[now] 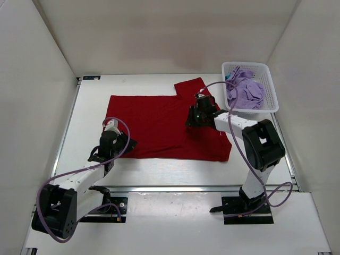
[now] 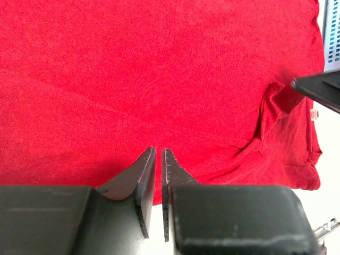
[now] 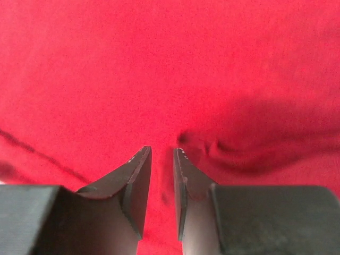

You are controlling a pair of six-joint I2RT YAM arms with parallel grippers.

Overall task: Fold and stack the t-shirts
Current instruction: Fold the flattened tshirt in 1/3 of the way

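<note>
A deep red t-shirt (image 1: 159,125) (image 2: 159,79) (image 3: 159,64) lies spread flat on the white table, one sleeve pointing to the back. My left gripper (image 1: 126,143) (image 2: 158,151) hovers at its near left hem, open by only a thin slit, with no cloth pinched. My right gripper (image 1: 190,120) (image 3: 162,151) is low over the shirt's right part, open, nothing between its fingers; a small wrinkle (image 3: 212,146) sits just beyond them. A lavender t-shirt (image 1: 245,90) is bunched in the basket, with a sliver of teal cloth (image 1: 228,77) at its back corner.
The white mesh basket (image 1: 249,110) (image 2: 332,32) stands at the back right, close to the right arm. White walls enclose the table on three sides. Bare table (image 1: 175,172) lies between the shirt's near edge and the arm bases.
</note>
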